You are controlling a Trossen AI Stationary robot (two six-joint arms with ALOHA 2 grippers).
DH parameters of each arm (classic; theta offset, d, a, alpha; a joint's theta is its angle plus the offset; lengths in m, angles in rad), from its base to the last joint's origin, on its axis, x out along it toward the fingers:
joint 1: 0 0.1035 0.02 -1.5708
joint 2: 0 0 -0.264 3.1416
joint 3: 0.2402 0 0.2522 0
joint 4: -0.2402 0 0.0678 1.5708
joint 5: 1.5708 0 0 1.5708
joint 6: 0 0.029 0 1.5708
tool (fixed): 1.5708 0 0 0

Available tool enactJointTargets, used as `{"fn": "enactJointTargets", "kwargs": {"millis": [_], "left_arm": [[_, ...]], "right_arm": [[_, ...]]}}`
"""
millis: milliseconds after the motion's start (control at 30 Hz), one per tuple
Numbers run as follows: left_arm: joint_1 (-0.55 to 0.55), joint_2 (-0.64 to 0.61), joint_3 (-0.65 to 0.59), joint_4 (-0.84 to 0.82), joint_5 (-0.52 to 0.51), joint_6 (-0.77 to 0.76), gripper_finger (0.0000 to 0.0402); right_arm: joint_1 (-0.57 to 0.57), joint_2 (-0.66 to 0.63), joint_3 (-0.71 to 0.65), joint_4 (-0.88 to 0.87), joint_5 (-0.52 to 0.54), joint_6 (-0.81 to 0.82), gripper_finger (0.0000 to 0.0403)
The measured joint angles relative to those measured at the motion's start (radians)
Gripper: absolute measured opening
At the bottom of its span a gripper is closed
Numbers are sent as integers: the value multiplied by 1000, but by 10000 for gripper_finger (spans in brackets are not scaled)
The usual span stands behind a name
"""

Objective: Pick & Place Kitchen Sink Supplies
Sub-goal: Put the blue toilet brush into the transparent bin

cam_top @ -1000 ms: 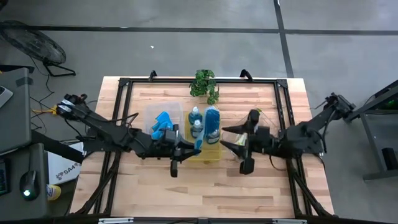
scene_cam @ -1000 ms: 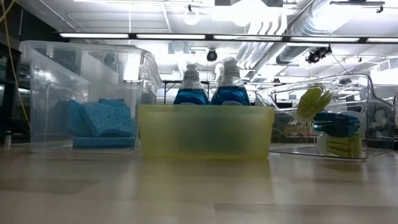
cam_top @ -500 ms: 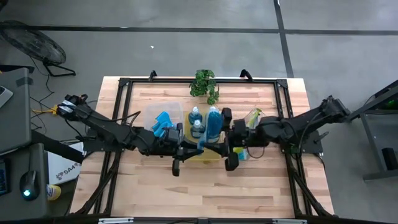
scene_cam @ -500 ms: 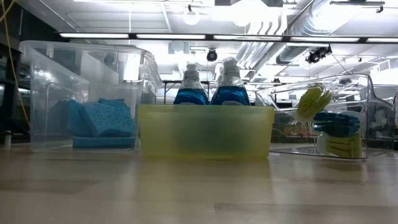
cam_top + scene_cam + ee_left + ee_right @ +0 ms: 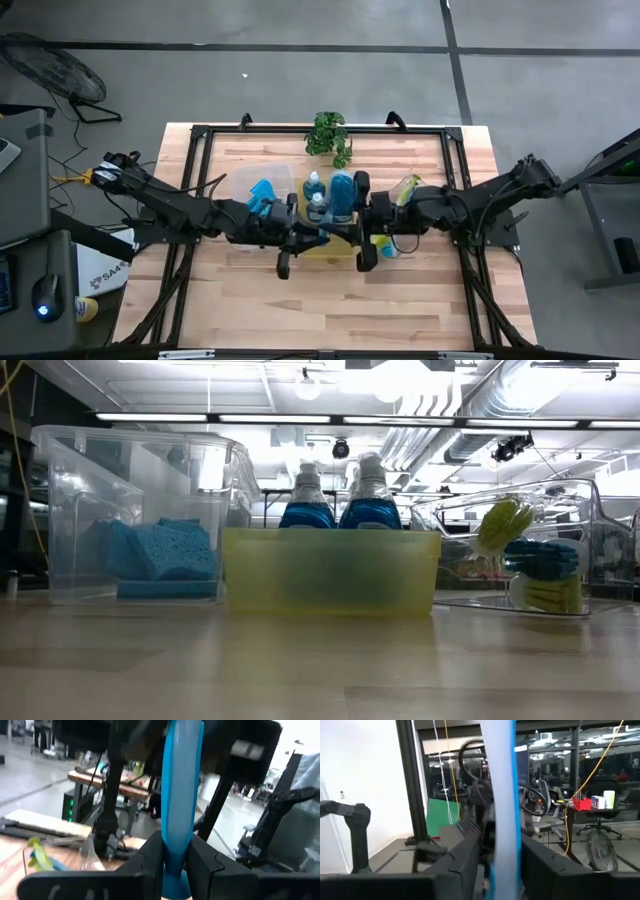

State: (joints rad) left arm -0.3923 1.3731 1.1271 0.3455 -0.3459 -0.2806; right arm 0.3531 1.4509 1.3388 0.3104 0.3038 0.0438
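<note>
right gripper (image 5: 340, 228) | moved in from right | jaws around blue brush handle (image 5: 502, 800)

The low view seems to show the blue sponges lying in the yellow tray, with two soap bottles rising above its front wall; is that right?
Not quite. In the low view the sponges lie in the clear tray beside the yellow tray, not in it. The two soap bottles do rise above the yellow tray's front wall.
</note>
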Motion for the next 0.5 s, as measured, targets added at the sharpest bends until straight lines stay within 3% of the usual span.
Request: {"fn": "enactJointTargets", "kwargs": {"millis": [200,500], "left_arm": [[0,0,0,29,19,23,53],[0,0,0,28,23,16,53]], "right_arm": [[0,0,0,-28,1,0,65],[0,0,0,-28,17,1,64]]}}
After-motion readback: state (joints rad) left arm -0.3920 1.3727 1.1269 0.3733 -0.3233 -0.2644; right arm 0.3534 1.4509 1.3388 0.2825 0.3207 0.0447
